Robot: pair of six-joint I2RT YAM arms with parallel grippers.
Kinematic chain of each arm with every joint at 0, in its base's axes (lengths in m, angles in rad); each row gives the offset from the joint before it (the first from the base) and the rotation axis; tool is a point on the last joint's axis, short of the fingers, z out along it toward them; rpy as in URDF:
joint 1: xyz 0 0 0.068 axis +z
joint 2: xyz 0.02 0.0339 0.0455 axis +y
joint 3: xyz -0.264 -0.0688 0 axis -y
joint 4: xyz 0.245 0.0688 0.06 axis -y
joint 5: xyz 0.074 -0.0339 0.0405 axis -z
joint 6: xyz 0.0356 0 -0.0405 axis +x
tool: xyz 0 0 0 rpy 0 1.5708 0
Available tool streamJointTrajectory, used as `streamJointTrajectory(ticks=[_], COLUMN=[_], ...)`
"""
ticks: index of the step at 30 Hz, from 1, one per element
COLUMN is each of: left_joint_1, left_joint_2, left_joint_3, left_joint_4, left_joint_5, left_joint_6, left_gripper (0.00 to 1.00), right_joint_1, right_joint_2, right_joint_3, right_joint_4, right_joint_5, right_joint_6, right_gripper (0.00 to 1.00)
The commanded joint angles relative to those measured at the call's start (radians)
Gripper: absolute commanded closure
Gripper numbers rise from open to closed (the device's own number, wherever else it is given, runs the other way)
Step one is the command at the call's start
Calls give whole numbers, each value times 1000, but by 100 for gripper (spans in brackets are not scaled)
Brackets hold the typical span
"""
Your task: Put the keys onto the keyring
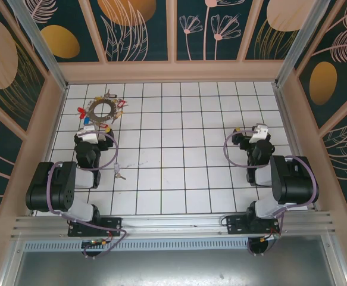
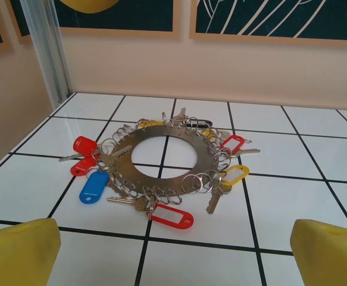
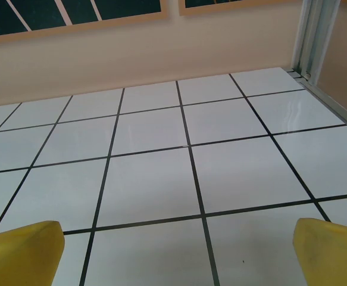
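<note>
white tiled floor [image 1: 179, 173], black grid; dark floral wall panels [image 1: 140, 30]; aluminium corner posts [image 1: 37, 43]

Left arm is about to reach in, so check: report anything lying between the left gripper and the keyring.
Nothing visible does. Bare tile lies between the open left gripper and the keyring. The nearest things are the keys and a red tag clustered at its near edge.

Floor [image 1: 185, 155] mostly open; keyring [image 2: 204, 156] and keys [image 2: 213, 201] clutter far-left corner, plus a loose key just right of the left arm.
</note>
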Motion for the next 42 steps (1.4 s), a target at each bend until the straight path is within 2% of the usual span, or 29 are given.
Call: streamJointTrajectory(ticks=[1,25,27,29,30,32,34,37,38,39,42], left_joint_1=[-1,1,-1,-1,-1,-1,-1,0,1,1,1], left_joint_2=[-2,-17,-117,-230,-272,-343,-371,-337,-307,-274,-95], left_joint_3=[4,17,90,198,236,324,421,594,636,664,810], left_joint_4=[37,12,-200,-451,-523,-651,-776,-1030,-1063,-1071,-1137], left_joint_5=[-1,12,44,71,79,99,68,-90,-99,-70,48], left_joint_6=[-9,-10,5,6,-4,-43,-116,-351,-372,-347,-300], left_gripper=[1,1,1,1,1,1,1,1,1,1,1], right_joint_1=[0,-5,4,4,4,4,4,1,-2,-9,-21], right_joint_2=[-1,-25,-108,-227,-280,-400,-489,-569,-584,-593,-592], right_joint_3=[13,16,6,34,52,133,228,354,388,407,438], right_joint_4=[14,-3,-55,-192,-261,-486,-707,-966,-1047,-1090,-1177], right_joint_5=[4,-25,-7,29,52,99,154,298,353,374,318], right_joint_6=[12,8,2,22,33,102,175,317,365,390,403], right_gripper=[1,1,1,1,1,1,1,1,1,1,1])
